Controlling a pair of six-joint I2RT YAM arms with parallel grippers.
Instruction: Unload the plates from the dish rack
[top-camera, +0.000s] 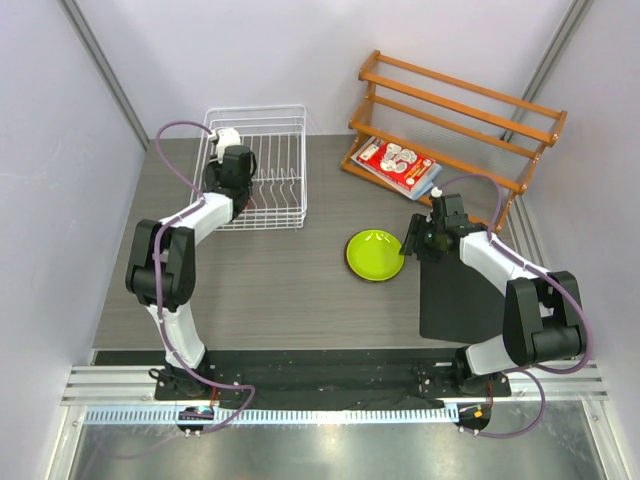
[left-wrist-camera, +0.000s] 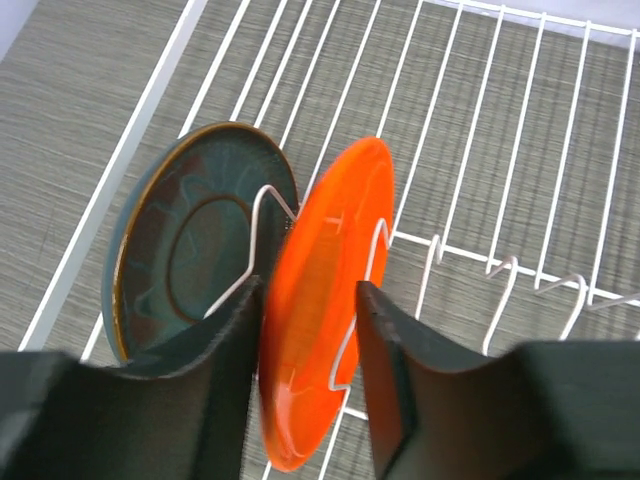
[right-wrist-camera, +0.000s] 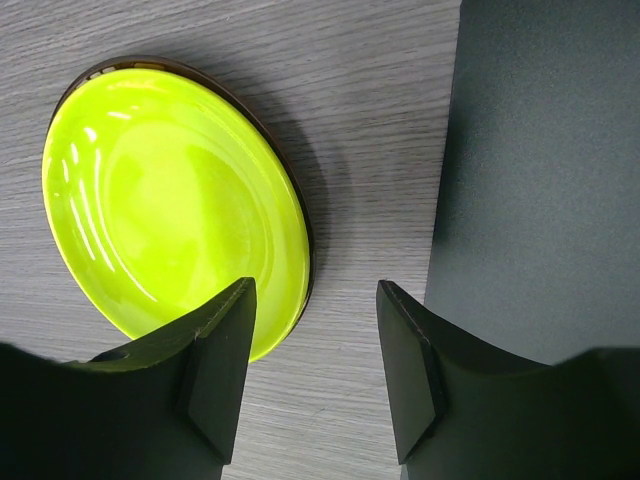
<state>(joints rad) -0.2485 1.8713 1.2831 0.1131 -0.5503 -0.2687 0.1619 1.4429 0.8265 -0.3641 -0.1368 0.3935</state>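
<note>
The white wire dish rack (top-camera: 270, 170) stands at the back left of the table. In the left wrist view an orange plate (left-wrist-camera: 335, 260) and a dark teal-grey plate (left-wrist-camera: 185, 250) stand upright between the rack's dividers (left-wrist-camera: 470, 270). My left gripper (left-wrist-camera: 308, 380) is open with one finger on each side of the orange plate's rim, and a gap shows on the right side. The lime green plate (top-camera: 375, 255) lies flat on a dark brown plate on the table. My right gripper (right-wrist-camera: 312, 370) is open and empty just above the edge of the lime green plate (right-wrist-camera: 170, 200). The red floral plate is out of view.
A dark mat (top-camera: 462, 295) lies at the right, under the right arm, and shows in the right wrist view (right-wrist-camera: 545, 180). An orange wooden slatted shelf (top-camera: 455, 105) stands at the back right with a red-and-white pack (top-camera: 397, 165) on its lowest level.
</note>
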